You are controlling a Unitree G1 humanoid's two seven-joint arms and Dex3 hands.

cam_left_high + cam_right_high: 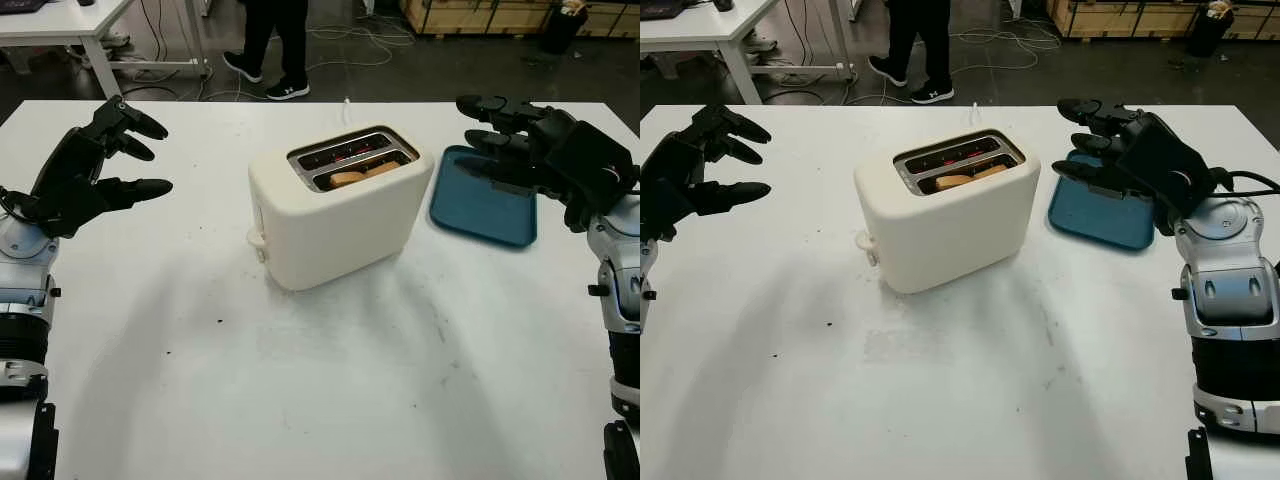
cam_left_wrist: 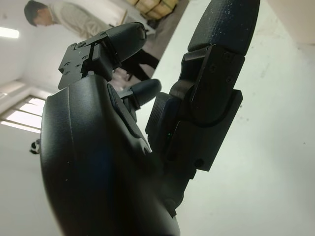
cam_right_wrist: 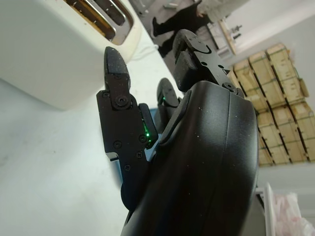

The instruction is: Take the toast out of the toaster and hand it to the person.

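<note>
A cream two-slot toaster [image 1: 335, 215] stands mid-table, and a slice of toast [image 1: 362, 174] lies low in its nearer slot. My left hand [image 1: 112, 160] is raised at the table's left side, open, well apart from the toaster. My right hand [image 1: 500, 135] hovers open over the blue tray [image 1: 480, 212], to the right of the toaster, holding nothing. The toaster's corner and slots [image 3: 101, 14] also appear in the right wrist view. A person [image 1: 270, 45] in dark trousers stands beyond the table's far edge.
The blue tray lies flat just right of the toaster. A white desk [image 1: 70, 25] stands on the floor at the back left, cables trail across the floor, and wooden crates [image 1: 480, 15] line the back right. The near half of the white table [image 1: 300, 380] is bare.
</note>
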